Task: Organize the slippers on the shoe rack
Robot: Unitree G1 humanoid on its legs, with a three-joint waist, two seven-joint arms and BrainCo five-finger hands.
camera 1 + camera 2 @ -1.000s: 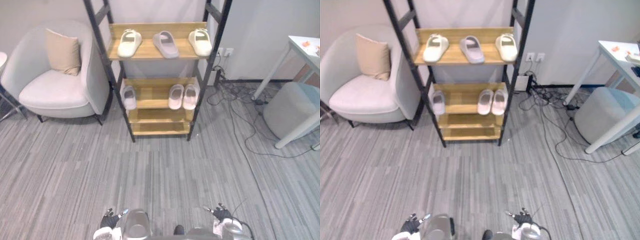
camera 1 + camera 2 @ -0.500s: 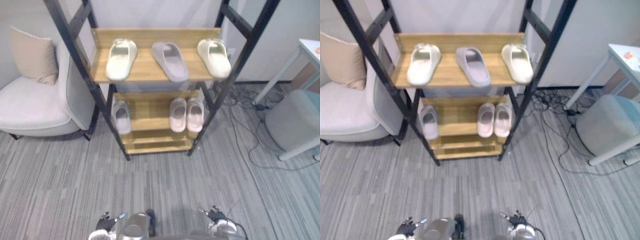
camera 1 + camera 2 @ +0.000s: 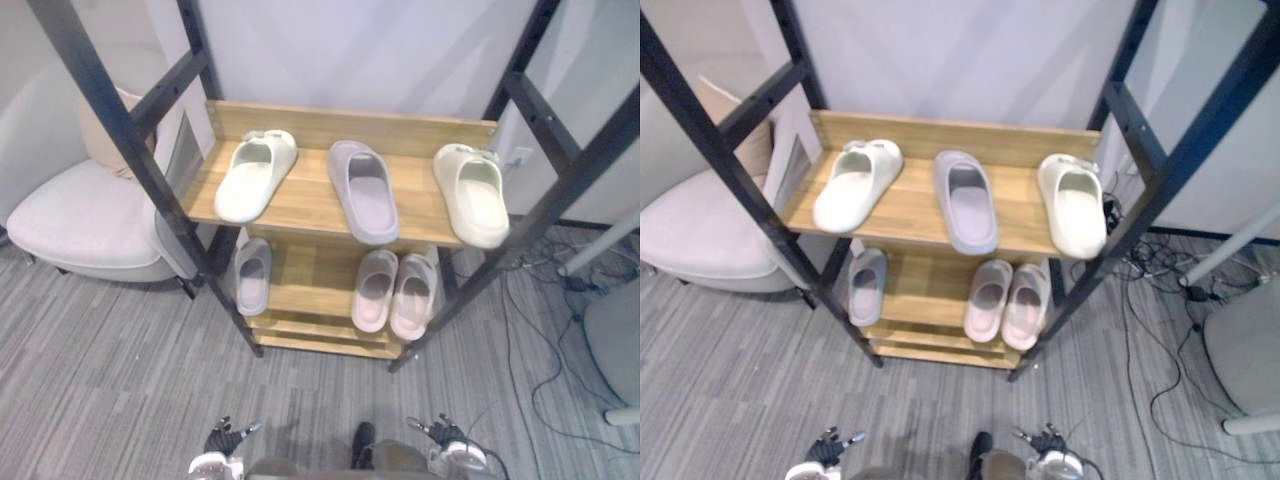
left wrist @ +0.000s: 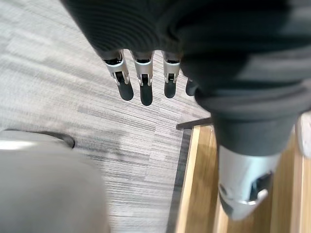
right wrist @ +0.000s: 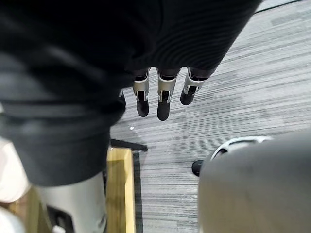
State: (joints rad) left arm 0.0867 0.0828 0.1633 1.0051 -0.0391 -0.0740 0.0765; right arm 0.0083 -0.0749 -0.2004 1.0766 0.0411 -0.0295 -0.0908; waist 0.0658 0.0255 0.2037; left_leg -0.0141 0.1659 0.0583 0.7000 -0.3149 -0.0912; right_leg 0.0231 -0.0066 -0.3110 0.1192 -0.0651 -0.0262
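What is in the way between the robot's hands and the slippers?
Nothing visible. The left hand and right hand hang open, low over carpet, and the slippers lie on the shoe rack's open-fronted shelves ahead.

The floor point(image 3: 100, 370) is covered with grey carpet, laid in narrow streaked strips. A plain pale wall point(image 3: 350, 50) is seen behind the shoe rack point(image 3: 310, 195), and soft slanting shadows are cast across it by even light. A light grey armchair point(image 3: 70, 220) is set just beside the rack on the left, with a beige cushion point(image 3: 95, 135) propped against its back. On the right, a slanted white table leg point(image 3: 1230, 247) and a rounded grey pouf point(image 3: 1245, 345) are placed near each other, and dark cables point(image 3: 1145, 262) are strewn over the carpet close to the wall.
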